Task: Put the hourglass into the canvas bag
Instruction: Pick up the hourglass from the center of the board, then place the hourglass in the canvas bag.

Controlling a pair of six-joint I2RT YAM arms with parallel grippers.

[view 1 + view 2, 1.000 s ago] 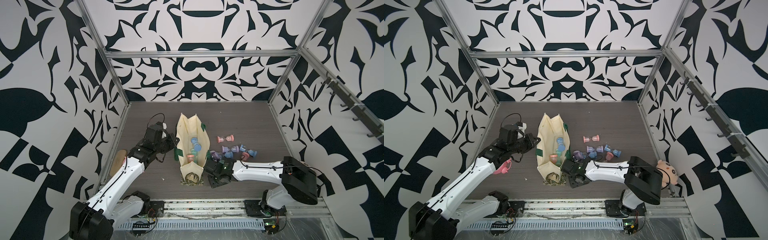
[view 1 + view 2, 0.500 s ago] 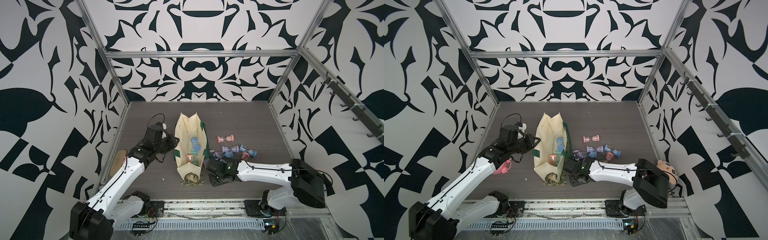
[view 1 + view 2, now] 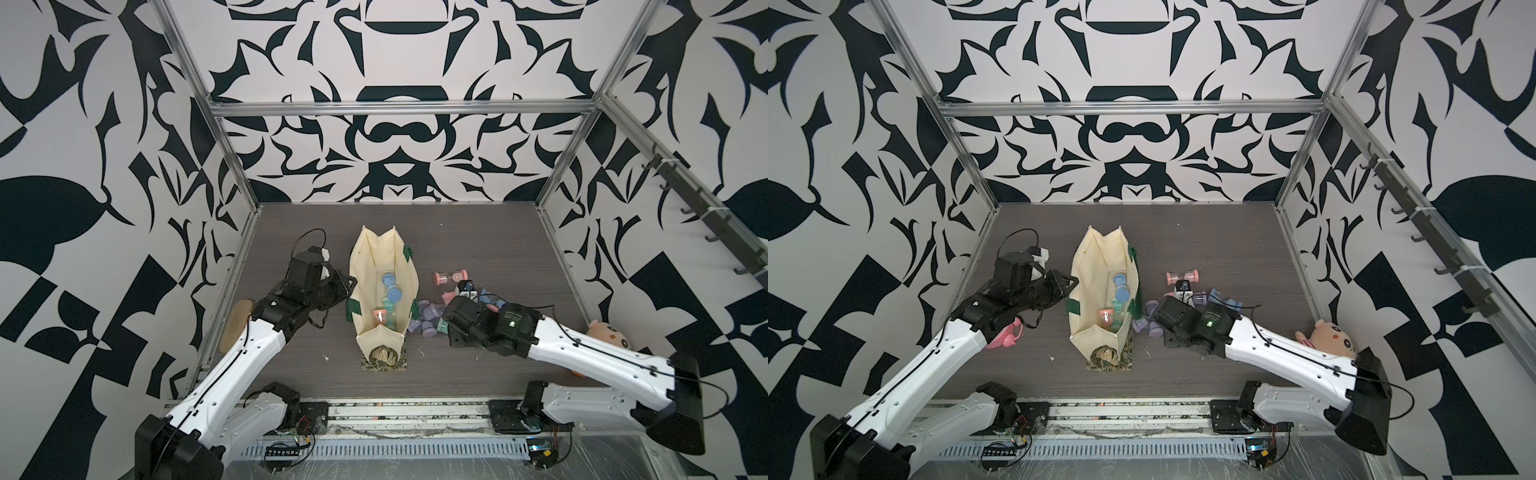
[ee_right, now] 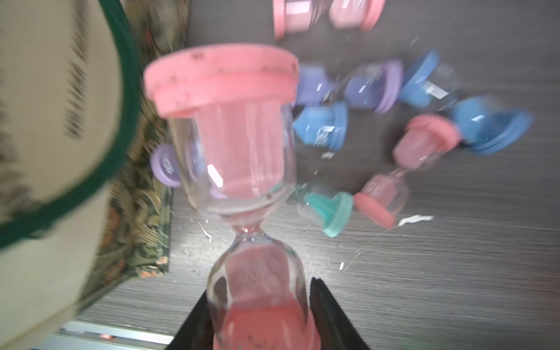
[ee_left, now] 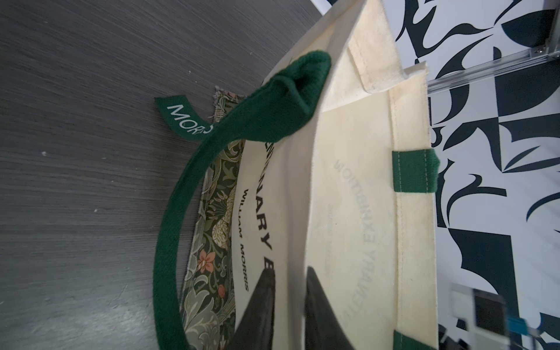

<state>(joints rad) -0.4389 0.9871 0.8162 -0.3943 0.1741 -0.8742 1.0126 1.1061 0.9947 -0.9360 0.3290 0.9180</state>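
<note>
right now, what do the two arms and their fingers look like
The left arm and the right arm both have smooth white shells dotted with small holes, with black joints. A thin black cable loops over the left wrist. A green light glows on the right wrist. The fingers are black, flat and tapered.

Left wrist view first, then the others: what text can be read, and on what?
"WILLIAM MORRIS": small black print, outer face of the canvas bag.
"NARY E": large black print beside it, cut off.
"EXHIBITION": mirrored, showing through the bag's inner wall.
"MOR": white on the green tag, rest covered by the handle.
Elsewhere: bag print and stickers on the loose hourglasses too blurred or small.
</note>
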